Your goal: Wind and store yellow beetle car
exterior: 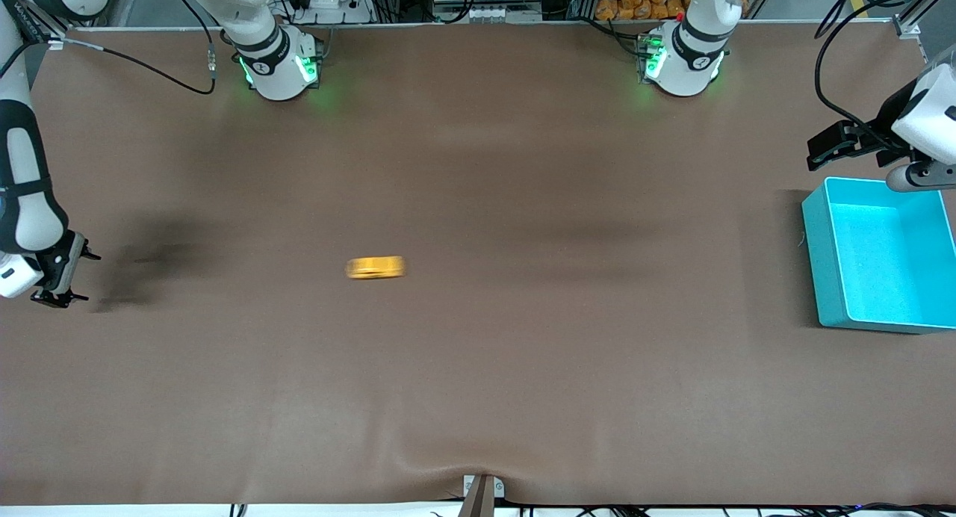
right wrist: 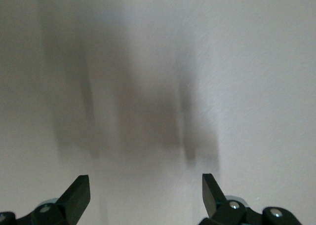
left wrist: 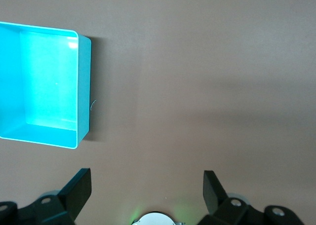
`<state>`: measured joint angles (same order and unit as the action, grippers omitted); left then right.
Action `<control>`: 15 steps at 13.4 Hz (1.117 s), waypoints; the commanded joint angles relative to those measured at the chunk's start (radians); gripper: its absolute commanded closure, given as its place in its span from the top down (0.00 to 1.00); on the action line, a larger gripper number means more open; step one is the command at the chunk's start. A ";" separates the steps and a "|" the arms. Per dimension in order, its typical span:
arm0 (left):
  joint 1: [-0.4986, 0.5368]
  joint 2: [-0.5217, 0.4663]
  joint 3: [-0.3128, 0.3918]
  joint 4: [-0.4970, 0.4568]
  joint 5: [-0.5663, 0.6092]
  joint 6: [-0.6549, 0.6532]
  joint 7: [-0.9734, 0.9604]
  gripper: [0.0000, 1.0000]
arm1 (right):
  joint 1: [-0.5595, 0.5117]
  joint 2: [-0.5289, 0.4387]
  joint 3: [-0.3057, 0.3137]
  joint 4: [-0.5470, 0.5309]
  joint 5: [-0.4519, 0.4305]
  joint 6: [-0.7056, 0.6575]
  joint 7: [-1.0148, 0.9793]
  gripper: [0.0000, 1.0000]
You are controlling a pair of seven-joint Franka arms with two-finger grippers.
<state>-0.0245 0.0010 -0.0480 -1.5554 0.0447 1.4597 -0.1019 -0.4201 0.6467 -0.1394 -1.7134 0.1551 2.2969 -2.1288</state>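
Only from the front, yellow beetle car (exterior: pixel 376 267) shows.

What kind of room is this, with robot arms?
Probably a robot lab: two robot arms, the right arm and the left arm, bolted at a brown table, with cables and equipment racks along its edge.

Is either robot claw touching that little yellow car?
Apart. The front view shows the yellow beetle car alone mid-table, the right gripper and left gripper at the table's ends.
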 commanded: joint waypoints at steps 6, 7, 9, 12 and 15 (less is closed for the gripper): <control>0.008 -0.012 -0.003 -0.012 -0.014 0.008 -0.021 1.00 | -0.005 0.007 0.008 0.176 0.096 -0.229 0.075 1.00; 0.006 -0.012 -0.003 -0.017 -0.014 0.008 -0.022 1.00 | -0.005 0.007 0.008 0.204 0.097 -0.264 0.096 1.00; 0.006 -0.012 -0.003 -0.025 -0.012 0.010 -0.024 1.00 | -0.005 0.004 0.009 0.259 0.100 -0.327 0.160 1.00; 0.015 -0.009 0.000 -0.058 -0.002 0.025 -0.060 1.00 | -0.003 0.002 0.008 0.362 0.168 -0.405 0.222 1.00; 0.050 -0.009 -0.001 -0.155 0.000 0.109 -0.273 1.00 | 0.027 -0.005 0.012 0.449 0.185 -0.437 0.372 1.00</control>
<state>0.0003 0.0050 -0.0444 -1.6399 0.0447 1.5097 -0.2648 -0.4146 0.6403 -0.1300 -1.3262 0.3188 1.9052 -1.8577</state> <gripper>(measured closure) 0.000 0.000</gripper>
